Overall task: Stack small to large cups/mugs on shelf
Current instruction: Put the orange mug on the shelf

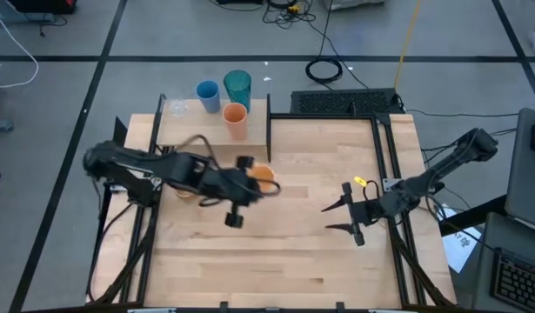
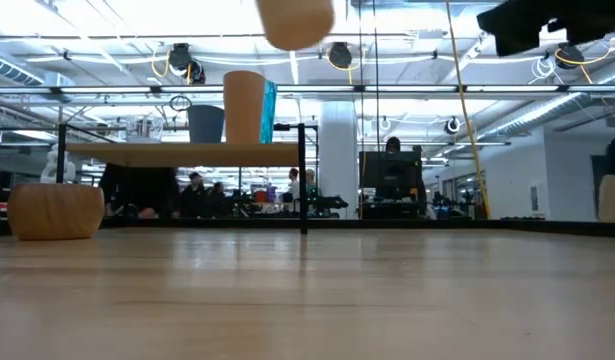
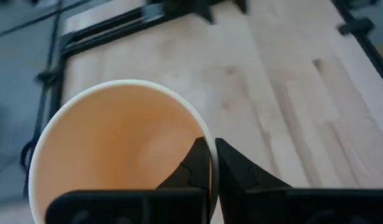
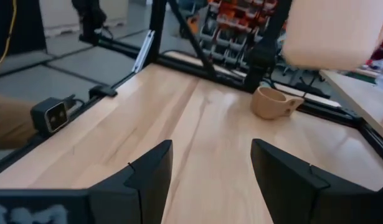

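Shelf (image 1: 184,130) at 12 o'clock, three cups stood on it | tan mug (image 2: 55,211) left on table | peach mug (image 3: 116,149) pinched at rim by left gripper (image 3: 211,163) | right gripper (image 1: 338,217) parted, nothing held

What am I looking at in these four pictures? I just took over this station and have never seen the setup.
Two dark robot arms work at a wooden table. The high view looks straight down, the low view looks level across the tabletop, and each wrist view looks past that arm's own fingers.

The left gripper is shut on the rim of a peach-orange mug, held in the air above the table. The right gripper hangs open and empty at the table's right side.

On the raised shelf stand a blue cup, a teal tumbler and an orange cup. A tan handled mug sits on the table.
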`<action>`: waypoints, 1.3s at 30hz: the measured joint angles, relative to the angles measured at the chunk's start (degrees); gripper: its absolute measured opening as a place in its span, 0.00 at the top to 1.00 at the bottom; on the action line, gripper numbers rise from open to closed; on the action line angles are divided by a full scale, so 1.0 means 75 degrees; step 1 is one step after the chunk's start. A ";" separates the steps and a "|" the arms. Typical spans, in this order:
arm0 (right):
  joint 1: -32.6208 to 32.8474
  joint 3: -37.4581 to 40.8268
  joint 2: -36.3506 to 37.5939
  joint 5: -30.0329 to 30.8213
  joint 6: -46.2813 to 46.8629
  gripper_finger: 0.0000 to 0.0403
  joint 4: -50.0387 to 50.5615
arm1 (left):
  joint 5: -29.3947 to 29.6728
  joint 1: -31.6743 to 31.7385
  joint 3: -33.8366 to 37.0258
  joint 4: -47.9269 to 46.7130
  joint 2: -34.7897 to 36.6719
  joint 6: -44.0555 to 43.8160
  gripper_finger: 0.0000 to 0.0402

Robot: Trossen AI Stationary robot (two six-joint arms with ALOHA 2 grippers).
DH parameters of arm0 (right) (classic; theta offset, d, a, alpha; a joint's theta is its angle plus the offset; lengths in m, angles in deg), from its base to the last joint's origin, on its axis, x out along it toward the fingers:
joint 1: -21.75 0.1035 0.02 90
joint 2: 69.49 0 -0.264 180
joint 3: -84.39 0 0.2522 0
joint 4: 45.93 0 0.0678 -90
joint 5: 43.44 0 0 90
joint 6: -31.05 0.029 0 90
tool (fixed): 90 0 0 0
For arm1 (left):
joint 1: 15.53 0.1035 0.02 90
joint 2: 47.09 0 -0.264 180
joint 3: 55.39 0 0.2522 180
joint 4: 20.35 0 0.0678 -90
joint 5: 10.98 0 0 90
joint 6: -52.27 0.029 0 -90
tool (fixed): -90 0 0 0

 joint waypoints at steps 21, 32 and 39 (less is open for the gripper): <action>-0.0195 0.0427 0.0000 -0.0005 0.0277 0.48 -0.0763 | 0.1235 0.1950 -0.0006 -0.4044 0.1075 -0.3465 0.98; -0.0195 0.0430 0.0000 -0.0008 0.0320 0.48 -0.0851 | 0.1115 0.2816 -0.0006 -0.4216 0.1188 -0.2967 0.98; -0.0195 0.0430 -0.0003 -0.0011 0.0490 0.48 -0.0848 | 0.1100 0.3026 -0.0001 -0.4266 0.1191 -0.2769 0.98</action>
